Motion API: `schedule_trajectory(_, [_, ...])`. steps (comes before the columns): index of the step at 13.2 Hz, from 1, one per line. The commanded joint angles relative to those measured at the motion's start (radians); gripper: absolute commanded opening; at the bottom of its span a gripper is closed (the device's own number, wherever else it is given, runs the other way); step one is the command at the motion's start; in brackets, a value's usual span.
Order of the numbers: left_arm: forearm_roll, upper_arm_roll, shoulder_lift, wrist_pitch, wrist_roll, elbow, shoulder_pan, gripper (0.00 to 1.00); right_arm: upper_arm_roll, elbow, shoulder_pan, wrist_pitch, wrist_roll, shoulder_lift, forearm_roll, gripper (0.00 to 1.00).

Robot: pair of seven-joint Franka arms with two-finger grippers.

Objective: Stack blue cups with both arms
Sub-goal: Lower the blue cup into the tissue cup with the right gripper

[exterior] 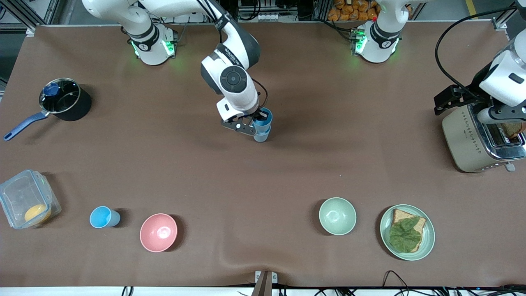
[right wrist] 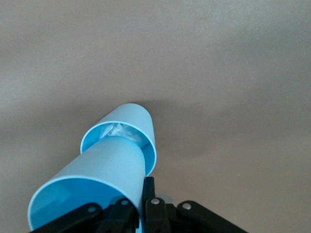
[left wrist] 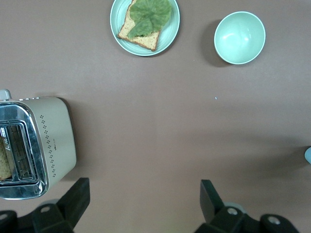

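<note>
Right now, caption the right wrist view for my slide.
Right tool shut on a bright blue cup, its base entering the second blue cup on the table.

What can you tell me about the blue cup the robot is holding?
The held blue cup is a smooth, bright light blue plastic tumbler with no handle, tapered and open at the top. The right gripper pinches its rim wall near the middle of the table. It tilts a little, its base poking into the mouth of the second blue cup, which stands on the table with a white scrap inside.
</note>
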Motion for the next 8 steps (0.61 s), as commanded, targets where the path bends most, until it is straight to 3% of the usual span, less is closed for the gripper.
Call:
schedule_trajectory(1, [-0.02, -0.001, -0.024, 0.011, 0.023, -0.019, 0.01, 1.0, -0.006, 0.03, 0.009, -0.005, -0.003, 0.015, -0.02, 0.0])
schedule_trajectory(8, [-0.012, 0.002, -0.034, -0.005, 0.025, -0.019, 0.011, 1.0, -0.008, 0.041, 0.001, -0.014, -0.029, 0.013, -0.022, 0.0])
